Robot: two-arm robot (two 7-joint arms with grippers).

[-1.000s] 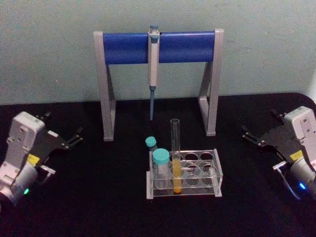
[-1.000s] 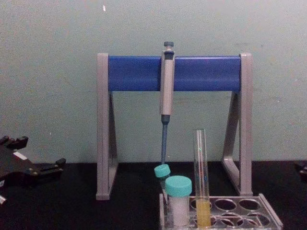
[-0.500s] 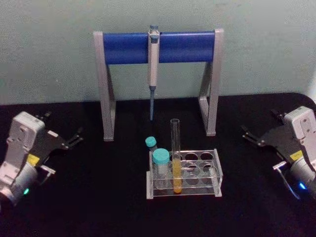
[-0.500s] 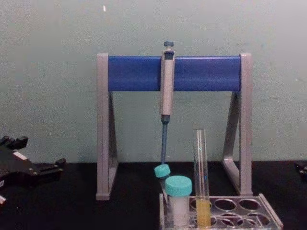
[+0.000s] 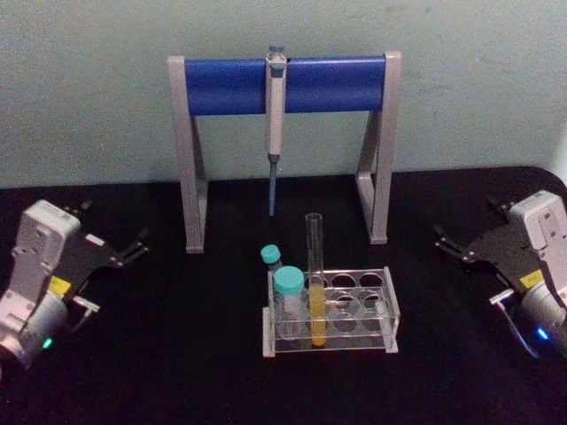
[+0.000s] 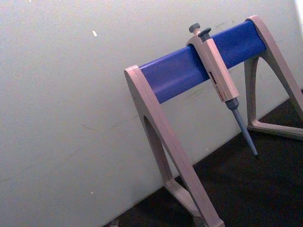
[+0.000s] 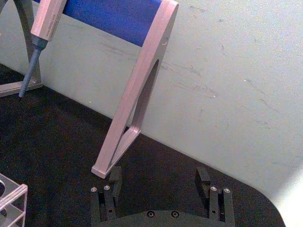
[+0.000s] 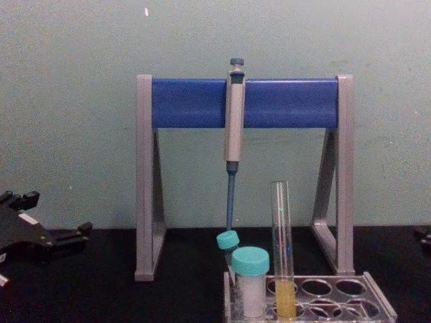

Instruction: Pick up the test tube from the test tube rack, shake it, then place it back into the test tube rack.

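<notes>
The test tube [image 5: 314,276] is seen upright in a front hole of the test tube rack [image 5: 393,312], its long axis vertical, open mouth up, yellow liquid at the bottom, just beside a teal-capped vial [image 5: 287,299]. The left gripper [image 5: 113,223] and right gripper [image 5: 465,220] are parked at the bench [image 5: 177,354] sides, jaws spread wide, nothing held

In rack [image 5: 391,312]: test tube [image 5: 314,257]; behind: stand [image 5: 191,159]; aside: left pincer [image 5: 113,225], right pincer [image 5: 463,219]

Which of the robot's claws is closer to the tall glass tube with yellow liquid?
Right. The right gripper sits off to the test tube's right; the left gripper rests farther away on its left.
</notes>
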